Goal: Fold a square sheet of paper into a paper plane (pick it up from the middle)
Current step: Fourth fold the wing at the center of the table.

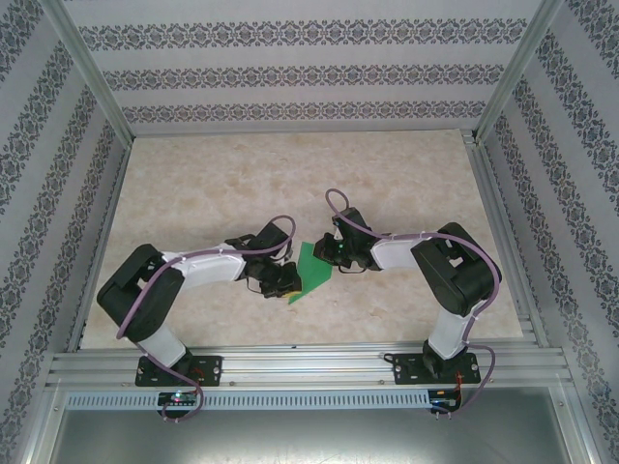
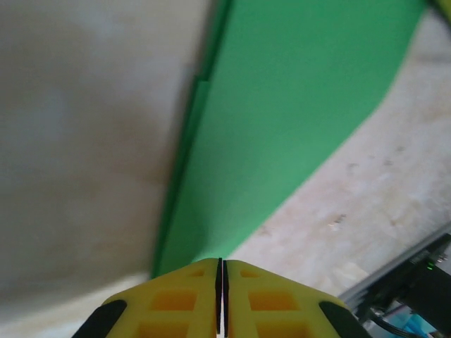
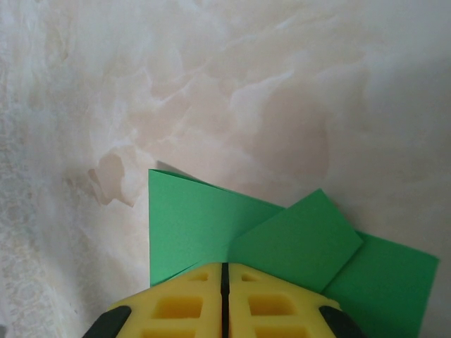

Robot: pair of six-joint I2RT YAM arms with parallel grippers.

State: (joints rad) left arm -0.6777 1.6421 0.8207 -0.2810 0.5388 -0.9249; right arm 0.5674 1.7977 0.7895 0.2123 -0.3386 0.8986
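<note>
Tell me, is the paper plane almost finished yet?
Not yet. Done: the green paper is already folded, with a corner flap lying over it. In hand: the left tool, slightly open, and right tool, shut, sit at its edges, maybe pressing creases. Left: it isn't a slim pointed dart, so more folds remain.

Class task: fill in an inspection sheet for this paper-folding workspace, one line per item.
Surface: pale marbled table.
Job's things: green sheet of paper, partly folded, one flap turned over, lying between the arms.
Clutter: nothing seen.
Grippers: left gripper slightly open, right gripper shut, tips at the paper.
Cables: purple cables looped along both arms.
Surroundings: patterned walls, aluminium frame.
</note>
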